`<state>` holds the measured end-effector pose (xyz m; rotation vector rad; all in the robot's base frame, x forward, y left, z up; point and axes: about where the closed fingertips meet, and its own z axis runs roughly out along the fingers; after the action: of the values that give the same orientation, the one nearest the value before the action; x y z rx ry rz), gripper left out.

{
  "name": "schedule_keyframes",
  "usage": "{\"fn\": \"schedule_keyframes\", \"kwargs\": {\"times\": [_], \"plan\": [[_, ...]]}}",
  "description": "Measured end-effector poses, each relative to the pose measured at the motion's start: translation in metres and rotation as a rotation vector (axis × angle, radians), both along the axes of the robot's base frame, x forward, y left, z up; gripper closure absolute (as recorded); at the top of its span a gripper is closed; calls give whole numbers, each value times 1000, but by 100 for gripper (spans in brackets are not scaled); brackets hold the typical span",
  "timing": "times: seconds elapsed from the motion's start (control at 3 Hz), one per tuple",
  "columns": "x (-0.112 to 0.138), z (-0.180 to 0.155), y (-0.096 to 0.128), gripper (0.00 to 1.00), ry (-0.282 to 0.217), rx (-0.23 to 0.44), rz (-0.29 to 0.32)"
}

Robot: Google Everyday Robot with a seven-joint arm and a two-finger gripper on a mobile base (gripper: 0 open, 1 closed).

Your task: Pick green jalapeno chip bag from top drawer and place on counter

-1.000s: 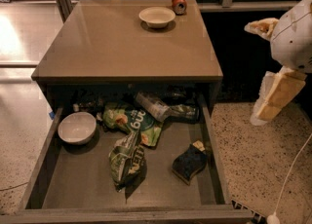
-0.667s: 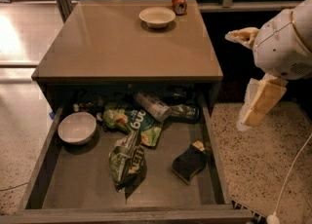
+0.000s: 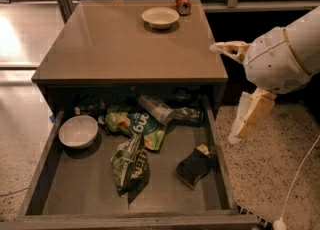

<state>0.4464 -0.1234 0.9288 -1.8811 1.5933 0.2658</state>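
The green jalapeno chip bag (image 3: 129,164) is seen crumpled, dark green and glossy with white lettering, laid mid-floor in the open top drawer (image 3: 220,174), just in front of one lime-green bag (image 3: 134,123). Two white bowls are counted: one in the drawer (image 3: 78,131), one on the counter (image 3: 110,49). One sponge (image 3: 194,166) is noted. The gripper (image 3: 250,114) is held right of the counter; it is open.

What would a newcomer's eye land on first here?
The big white arm at right, its gripper hanging beside the open top drawer. Then the drawer's clutter: the green jalapeno chip bag mid-floor, a white bowl at left. On the counter, another bowl and a can.
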Motion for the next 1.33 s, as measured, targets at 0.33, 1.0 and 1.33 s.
{"fn": "schedule_keyframes", "kwargs": {"times": [0.33,1.0,1.33], "plan": [[0,0,1,0,1,12,3],[-4,-35,18,0,35,528,158],[5,-45,24,0,66,673,171]]}}
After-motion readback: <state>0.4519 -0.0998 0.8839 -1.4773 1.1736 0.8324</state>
